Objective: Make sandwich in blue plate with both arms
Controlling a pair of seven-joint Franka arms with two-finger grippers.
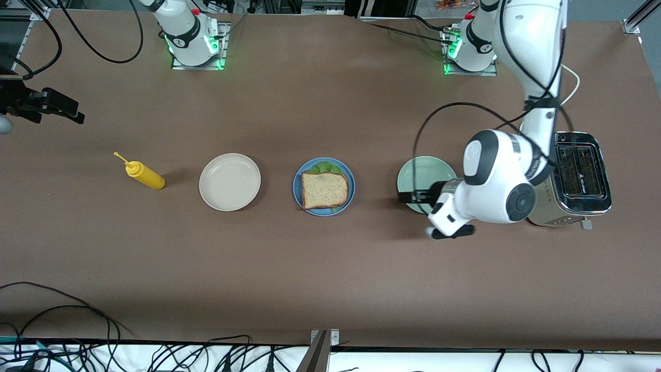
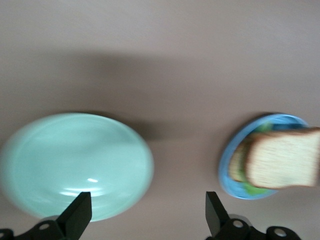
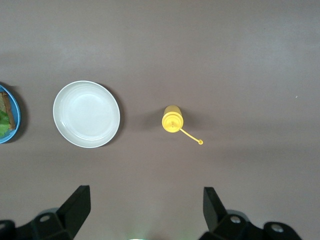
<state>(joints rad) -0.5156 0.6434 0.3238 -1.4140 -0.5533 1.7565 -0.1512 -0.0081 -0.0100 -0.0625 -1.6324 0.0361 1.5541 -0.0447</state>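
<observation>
I saw the sandwich on the blue plate; left hand over the mint-green plate, right hand above the desk, both released and empty.

Sandwich on blue plate

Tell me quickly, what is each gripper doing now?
Left gripper: open, holding nothing, over the green plate.
Right gripper: open, holding nothing, over bare table.

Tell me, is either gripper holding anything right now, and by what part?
Nothing is held. The left gripper is open over the mint-green plate; the right gripper is open too.
</observation>
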